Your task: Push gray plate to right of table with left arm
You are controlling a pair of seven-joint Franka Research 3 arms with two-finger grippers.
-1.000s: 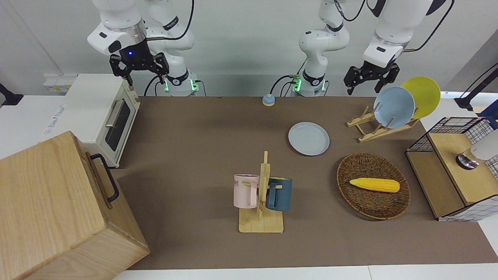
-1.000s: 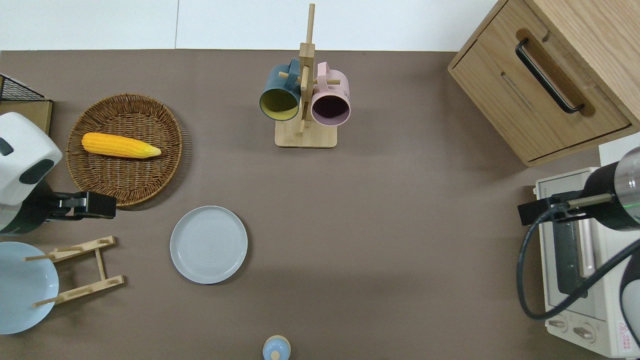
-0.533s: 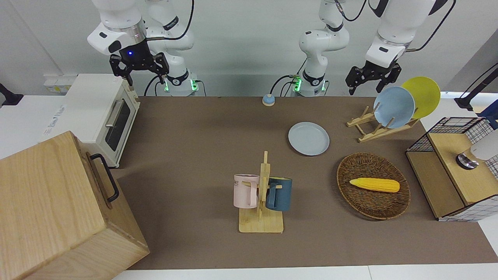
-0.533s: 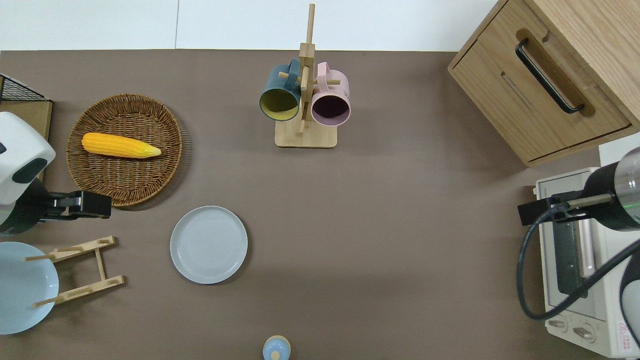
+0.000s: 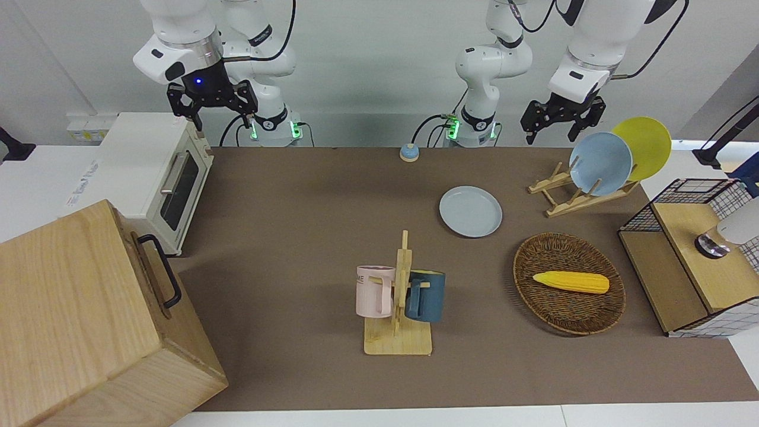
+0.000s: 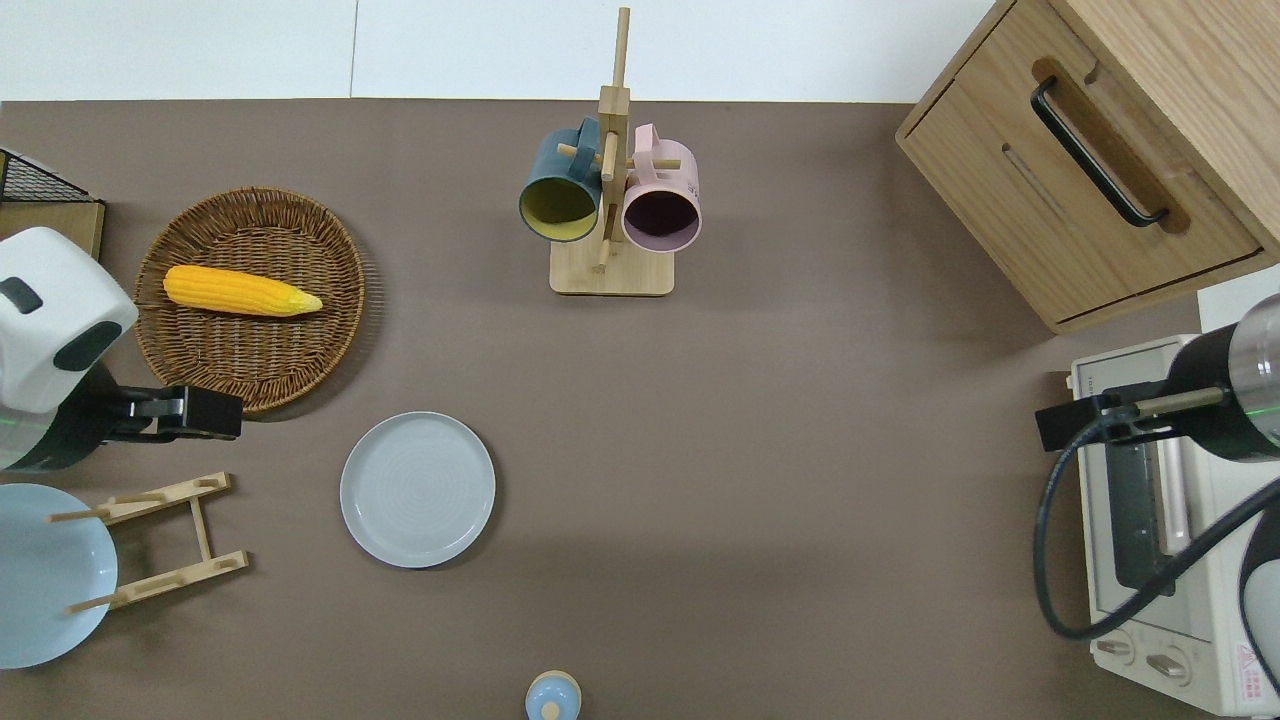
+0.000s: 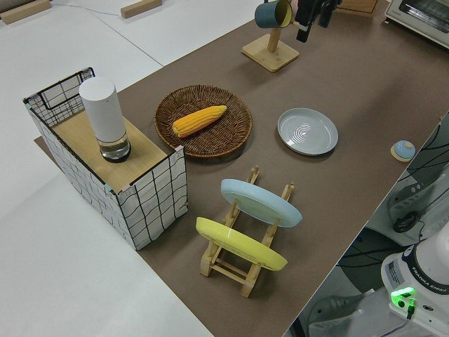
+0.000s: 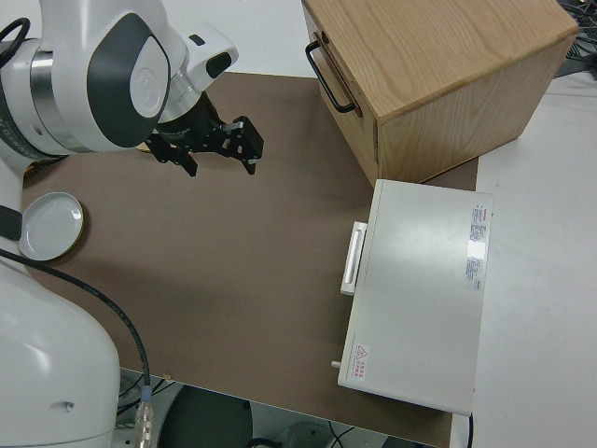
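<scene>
Tabletop's gray plate (image 6: 417, 489) unmoved; left gripper (image 6: 190, 413) shifted.

The table (image 6: 760, 420) carries gray plate (image 6: 417, 489), basket (image 6: 250, 300), mug rack (image 6: 610, 268), toaster oven (image 6: 1160, 520).

A large white robot arm (image 8: 89, 75) fills the upper corner of the view, and its black two-finger pincer (image 8: 219, 149) hangs in the air over the brown mat of the desk (image 8: 242, 271), with the fingers apart and nothing between them. A round pale gray plate (image 8: 48, 225) lies flat on the mat. A light wooden cabinet with a black handle (image 8: 438, 70) stands beside a white toaster oven (image 8: 424, 289).
</scene>
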